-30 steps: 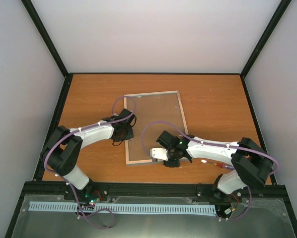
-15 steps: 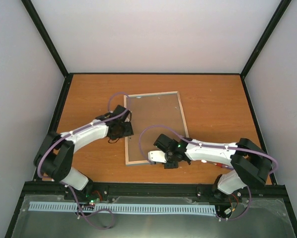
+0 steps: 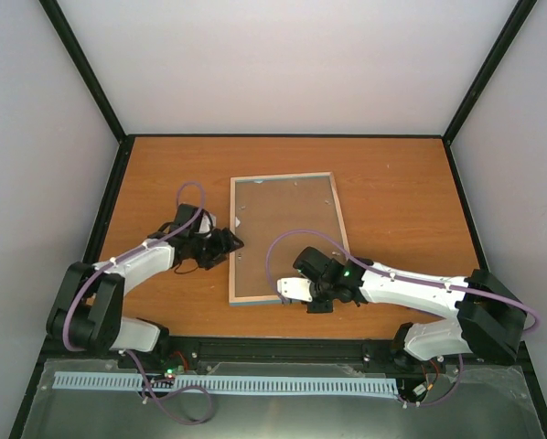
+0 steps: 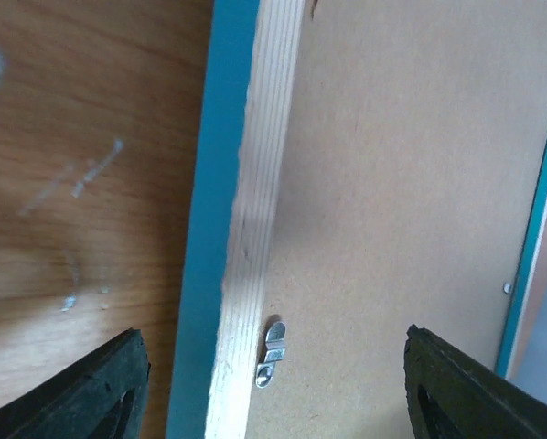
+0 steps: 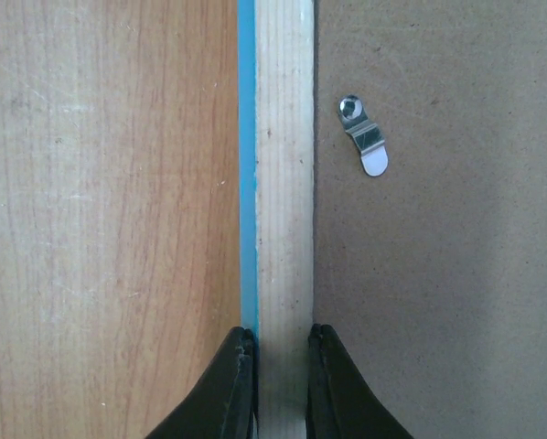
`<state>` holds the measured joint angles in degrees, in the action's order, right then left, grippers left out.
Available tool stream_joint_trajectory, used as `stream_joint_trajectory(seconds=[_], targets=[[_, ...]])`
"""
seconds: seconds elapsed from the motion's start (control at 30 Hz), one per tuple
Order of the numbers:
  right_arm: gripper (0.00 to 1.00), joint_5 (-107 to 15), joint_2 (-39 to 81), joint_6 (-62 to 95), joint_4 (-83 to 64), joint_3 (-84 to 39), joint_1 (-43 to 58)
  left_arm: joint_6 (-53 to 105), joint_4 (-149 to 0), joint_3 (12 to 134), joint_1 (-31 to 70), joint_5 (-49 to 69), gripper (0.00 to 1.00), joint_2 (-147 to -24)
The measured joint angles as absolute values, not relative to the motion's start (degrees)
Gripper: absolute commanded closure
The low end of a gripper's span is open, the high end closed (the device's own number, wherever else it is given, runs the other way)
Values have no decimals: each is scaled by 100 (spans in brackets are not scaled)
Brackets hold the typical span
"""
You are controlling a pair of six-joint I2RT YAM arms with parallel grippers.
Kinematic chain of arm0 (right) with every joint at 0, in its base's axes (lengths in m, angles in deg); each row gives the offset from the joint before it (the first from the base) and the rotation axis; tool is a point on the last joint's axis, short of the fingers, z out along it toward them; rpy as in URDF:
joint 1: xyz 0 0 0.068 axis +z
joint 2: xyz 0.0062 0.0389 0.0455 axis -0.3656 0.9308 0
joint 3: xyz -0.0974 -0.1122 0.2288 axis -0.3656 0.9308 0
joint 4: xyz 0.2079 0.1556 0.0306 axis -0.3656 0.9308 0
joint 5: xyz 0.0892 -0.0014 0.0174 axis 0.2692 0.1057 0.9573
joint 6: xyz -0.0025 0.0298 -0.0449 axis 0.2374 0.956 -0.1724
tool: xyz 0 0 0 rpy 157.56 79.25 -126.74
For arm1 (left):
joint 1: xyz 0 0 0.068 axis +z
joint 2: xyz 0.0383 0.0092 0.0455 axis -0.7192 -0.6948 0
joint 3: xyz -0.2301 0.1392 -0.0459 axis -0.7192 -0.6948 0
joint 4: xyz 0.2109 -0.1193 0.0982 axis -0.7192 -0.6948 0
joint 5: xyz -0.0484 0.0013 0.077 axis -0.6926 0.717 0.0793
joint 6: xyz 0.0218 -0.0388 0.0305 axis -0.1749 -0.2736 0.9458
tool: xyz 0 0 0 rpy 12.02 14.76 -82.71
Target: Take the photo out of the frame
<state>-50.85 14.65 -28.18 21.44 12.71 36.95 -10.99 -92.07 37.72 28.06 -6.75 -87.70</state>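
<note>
We find the frame point(image 3: 283, 238) lying back-up on the table point(image 3: 392, 201), its long axis running from the near edge toward the far wall. The photo is not visible. We judge it to be under the brown backing board point(image 4: 392, 183).

The right gripper point(image 5: 278, 352) is clamped on the frame's pale wood rail at the near short side, which we judge pins the frame in place.

The left gripper point(image 4: 272, 384) sits at the left long rail with its fingers wide apart. They straddle that rail and grasp nothing. A metal retaining tab point(image 4: 272, 353) lies on the board's edge directly between them, just ahead. The left arm is therefore the nearer one for turning that tab. A second tab point(image 5: 365, 137) shows beside the rail ahead of the right gripper.
</note>
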Motion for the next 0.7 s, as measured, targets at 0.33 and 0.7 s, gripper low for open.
stream_joint_trajectory(seconds=[0.33,0.7], targets=[[97,-5015,1382,-2708,2163,1308,3692,-1604,-7990,3359,2832,-1633,42,-9415],[97,-5028,1334,-2488,2218,1323,3673,-1892,-7137,3271,2898,-2002,37,-9718]])
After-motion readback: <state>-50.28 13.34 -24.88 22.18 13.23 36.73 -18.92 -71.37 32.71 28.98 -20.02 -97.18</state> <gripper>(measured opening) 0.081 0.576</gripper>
